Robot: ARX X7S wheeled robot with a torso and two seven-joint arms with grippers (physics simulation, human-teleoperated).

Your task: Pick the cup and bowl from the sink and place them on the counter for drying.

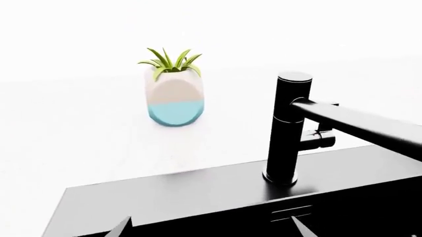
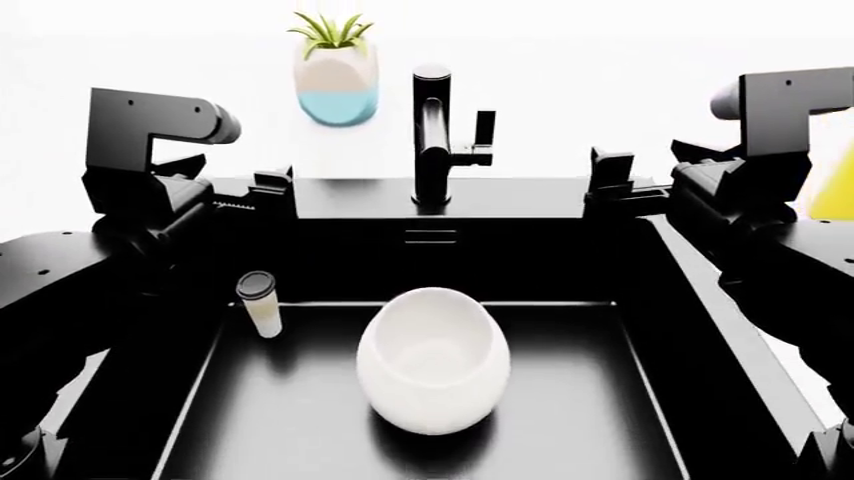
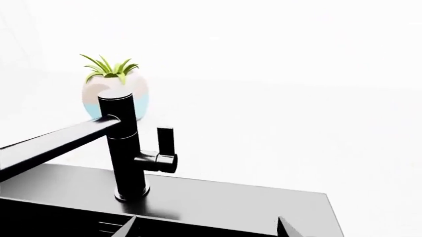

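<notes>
In the head view the large white bowl [image 2: 434, 360] rests in the middle of the black sink [image 2: 267, 425]. The small cream cup [image 2: 259, 303] with a dark rim stands upright at the basin's left wall. My left gripper [image 2: 274, 184] hovers open over the sink's back left corner, above and behind the cup. Over the back right corner my right gripper [image 2: 613, 176] is open too. Both wrist views show spread fingertips with nothing between them: left gripper [image 1: 209, 229], right gripper [image 3: 205, 228]. White counter [image 2: 187, 140] surrounds the sink.
A black faucet [image 2: 430, 135] rises from the sink's back ledge, with its spout pointing forward; the faucet [image 1: 288, 128] also shows in the left wrist view and the faucet [image 3: 125, 148] in the right. A white-and-blue plant pot [image 2: 335, 75] stands behind it. Something yellow [image 2: 835, 192] peeks in at the right edge.
</notes>
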